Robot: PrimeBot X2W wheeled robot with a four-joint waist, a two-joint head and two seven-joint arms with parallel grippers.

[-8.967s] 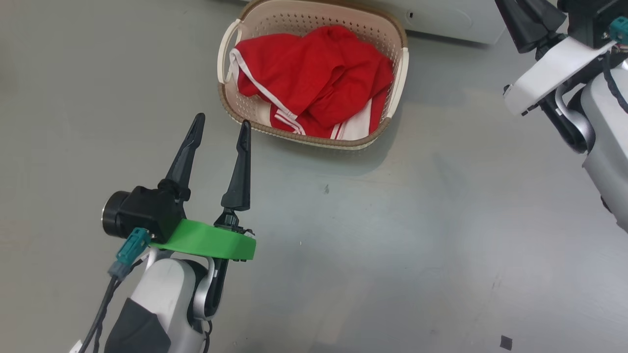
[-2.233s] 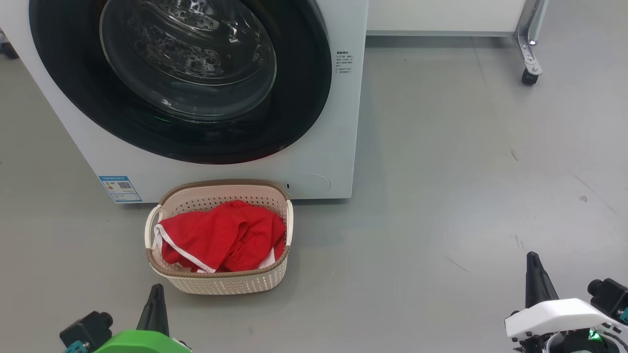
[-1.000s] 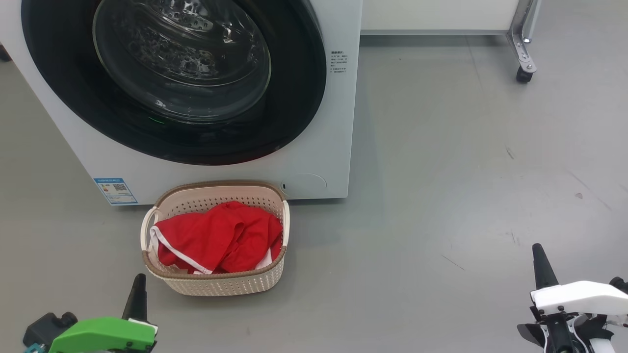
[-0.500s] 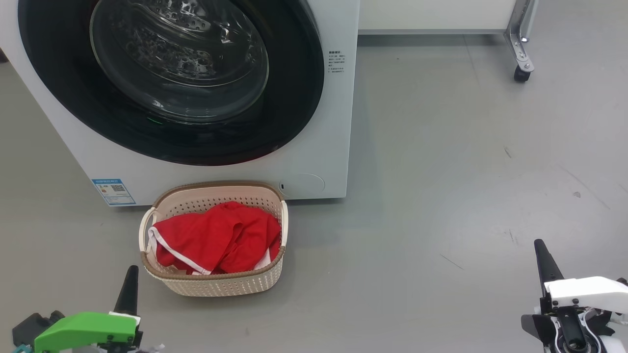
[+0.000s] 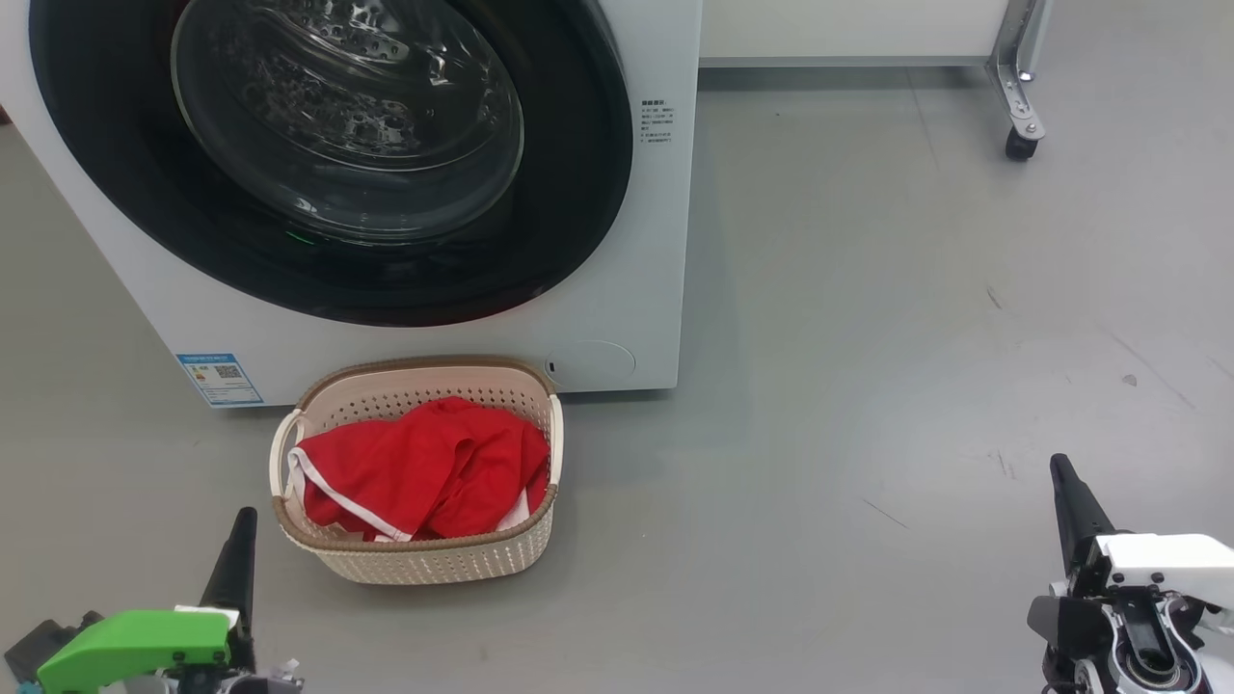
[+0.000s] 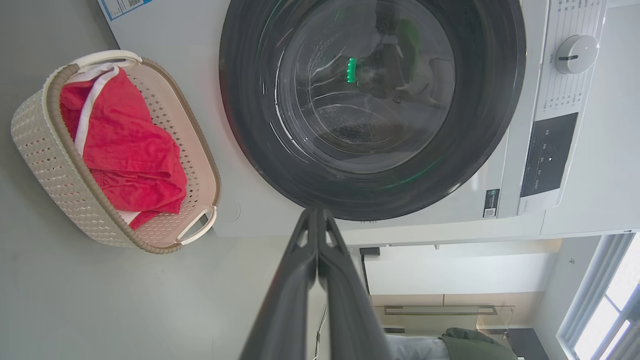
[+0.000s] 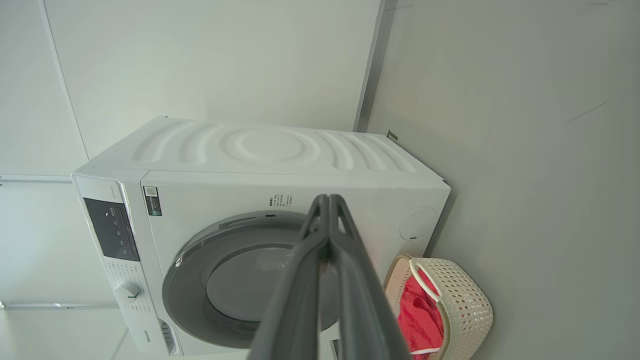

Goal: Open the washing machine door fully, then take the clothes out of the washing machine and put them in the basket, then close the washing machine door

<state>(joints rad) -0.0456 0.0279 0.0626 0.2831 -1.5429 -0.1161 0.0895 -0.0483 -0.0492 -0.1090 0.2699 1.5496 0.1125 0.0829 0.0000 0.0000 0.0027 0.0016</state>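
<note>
**Left gripper** [image 5: 240, 518]: two long, dark, matte fingers that taper to points, mounted on a green bracket. The fingers are pressed together at the tips, with a gap between them nearer the base. Nothing is held and nothing is touched.

**Basket** [image 5: 424, 546]: it stands on the smooth grey floor [image 5: 868, 386], just ahead of the left gripper and to its right, and apart from it. It is rounded rectangular, in cream plastic. The walls are pierced with rows of small holes, the rim has a brown woven look, and each short side has a loop handle.

**Clothes** [image 5: 424, 470]: soft bright red fabric with white trim lies crumpled inside the basket.

**Washing machine** [image 5: 641, 289]: it stands ahead of the left gripper, directly beyond the basket. The front panel is white and smooth, with a small blue label [image 5: 220, 378] at the lower left corner. In the right wrist view the side panel carries pressed concentric ribs.

**Washing machine door** [image 5: 578, 193]: it is round, with a wide glossy black rim and a bulging clear glass bowl. It is seated flush in the front panel, and the perforated steel drum shows through the glass. In the left wrist view the joined fingertips point toward its rim, well apart from it.

**Right gripper** [image 5: 1059, 466]: its dark tapered fingers sit on a white bracket and are closed against each other at the tips. It holds nothing and hangs over bare floor. The basket and the machine lie ahead of it and well to its left.
</note>
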